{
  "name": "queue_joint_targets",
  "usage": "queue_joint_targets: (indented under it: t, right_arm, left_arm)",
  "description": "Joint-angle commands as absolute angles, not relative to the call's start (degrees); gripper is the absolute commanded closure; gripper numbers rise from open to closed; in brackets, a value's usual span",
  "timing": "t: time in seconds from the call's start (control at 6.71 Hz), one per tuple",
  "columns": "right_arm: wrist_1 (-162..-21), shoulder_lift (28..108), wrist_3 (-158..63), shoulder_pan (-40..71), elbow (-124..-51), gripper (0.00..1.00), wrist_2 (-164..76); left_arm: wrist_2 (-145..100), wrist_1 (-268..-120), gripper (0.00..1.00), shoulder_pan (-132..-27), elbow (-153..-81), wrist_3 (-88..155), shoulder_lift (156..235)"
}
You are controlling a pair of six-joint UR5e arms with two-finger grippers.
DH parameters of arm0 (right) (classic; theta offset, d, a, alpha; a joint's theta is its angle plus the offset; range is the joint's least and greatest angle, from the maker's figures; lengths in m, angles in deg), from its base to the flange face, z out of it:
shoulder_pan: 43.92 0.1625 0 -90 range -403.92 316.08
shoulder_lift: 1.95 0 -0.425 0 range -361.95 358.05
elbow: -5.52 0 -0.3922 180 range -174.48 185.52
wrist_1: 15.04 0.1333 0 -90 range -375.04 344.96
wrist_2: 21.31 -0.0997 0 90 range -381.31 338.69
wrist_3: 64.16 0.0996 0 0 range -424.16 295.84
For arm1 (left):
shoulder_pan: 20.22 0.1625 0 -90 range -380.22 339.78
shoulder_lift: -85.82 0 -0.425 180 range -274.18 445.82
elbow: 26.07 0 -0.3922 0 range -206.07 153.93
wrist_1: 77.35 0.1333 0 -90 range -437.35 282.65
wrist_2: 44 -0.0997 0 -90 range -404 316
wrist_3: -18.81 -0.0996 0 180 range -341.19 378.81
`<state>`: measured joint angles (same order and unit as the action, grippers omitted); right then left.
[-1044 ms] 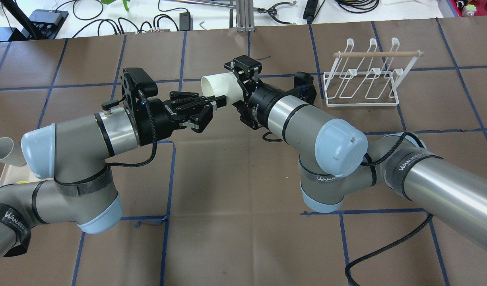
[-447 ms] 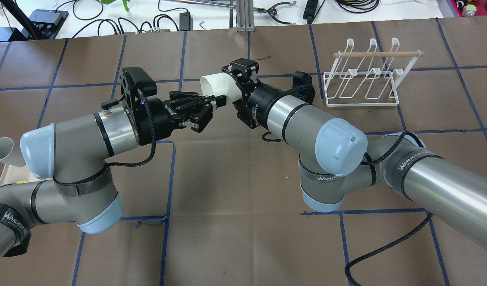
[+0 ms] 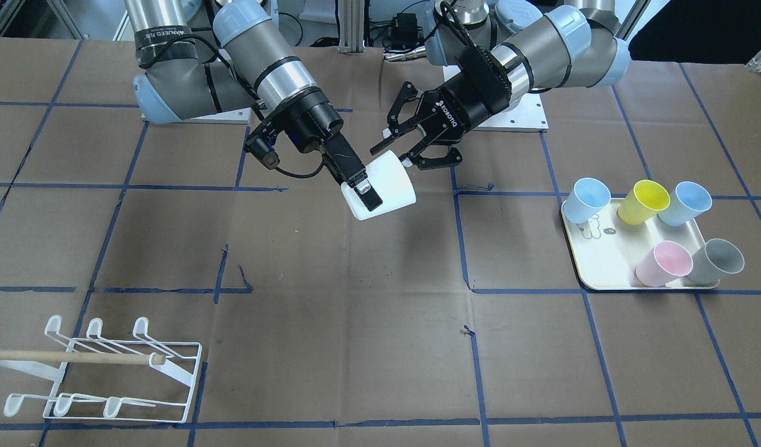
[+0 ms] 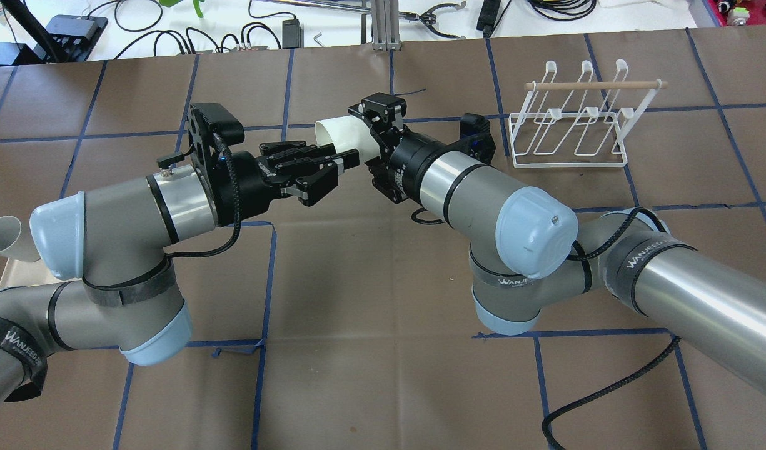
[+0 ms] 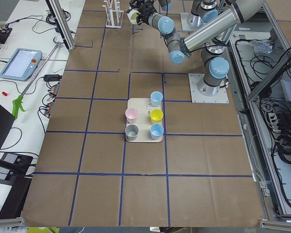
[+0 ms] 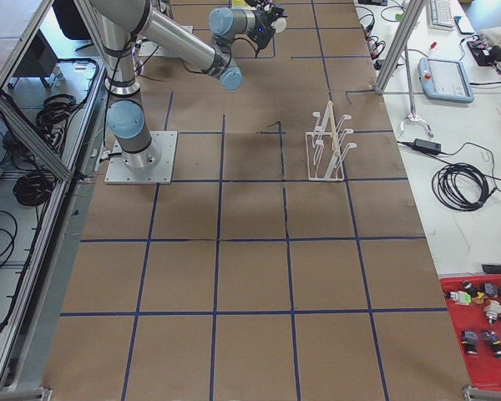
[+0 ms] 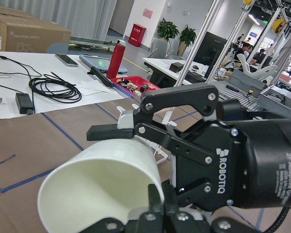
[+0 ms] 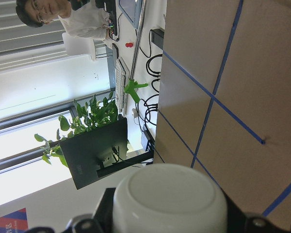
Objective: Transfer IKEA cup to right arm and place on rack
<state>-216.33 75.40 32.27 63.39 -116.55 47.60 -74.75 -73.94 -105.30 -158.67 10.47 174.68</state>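
right gripper (image 3: 368, 186): fingers clamped on white cup (image 3: 389, 183) near its base | left gripper (image 3: 400, 152): fingers nearly closed, tips on the rim of the cup's mouth | cup: in the air over table (image 3: 355, 323), well apart from rack (image 3: 100, 372)

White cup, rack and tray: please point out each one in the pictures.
white cup (image 3: 392, 180), front-facing view, on its side wall.
rack (image 4: 595, 84), overhead view, on its wooden bar.
tray (image 3: 604, 264), front-facing view, on its bare floor.
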Motion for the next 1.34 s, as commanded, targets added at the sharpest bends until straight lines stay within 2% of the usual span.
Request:
queue_joint_targets:
  t: [0.0, 0.45, 0.89, 1.19]
  right_arm:
    - [-216.39, 75.22, 32.25, 63.31, -116.47, 0.68, 47.6]
    - [-217.18, 72.76, 30.86, 60.6, -113.93, 0.73, 48.39]
    - [-217.01, 71.88, 8.95, 51.99, -110.77, 0.86, 48.57]
    - [-217.01, 68.64, -15.25, 47.85, -107.52, 0.9, 56.27]
  left_arm:
    - [-74.93, -74.01, 0.01, -105.3, -158.53, 12.74, 174.59]
    - [-79.03, -74.18, 0.01, -100.76, -158.88, 13.97, 172.75]
    - [-83.51, -78.11, 0.01, -93.26, -157.31, 16.09, 171.68]
    - [-98.44, -92.64, 0.01, -94.57, -148.2, 19.5, 172.04]
